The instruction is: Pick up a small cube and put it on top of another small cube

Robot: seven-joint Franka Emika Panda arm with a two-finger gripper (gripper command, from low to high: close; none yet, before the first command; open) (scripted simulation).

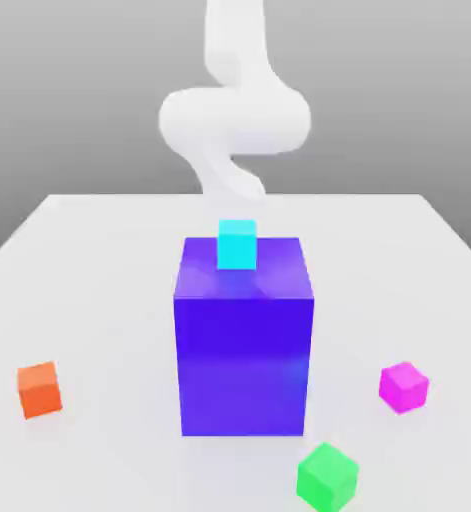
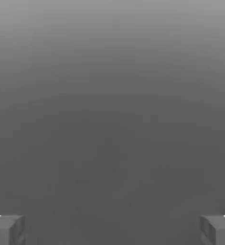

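A small cyan cube point(image 1: 237, 245) is being carried on the top face of a large blue block point(image 1: 244, 340), near that face's far edge, at the middle of the white worktop point(image 1: 99, 290). An orange cube point(image 1: 39, 389), a magenta cube point(image 1: 403, 386) and a green cube point(image 1: 327, 477) are being kept well apart on the worktop around the block. In the hand view the claw point(image 2: 112, 228) is being held spread wide, with its fingertips point(image 2: 6, 228) far apart and nothing gripped between them, while the white arm point(image 1: 234, 115) is being seen behind the block.
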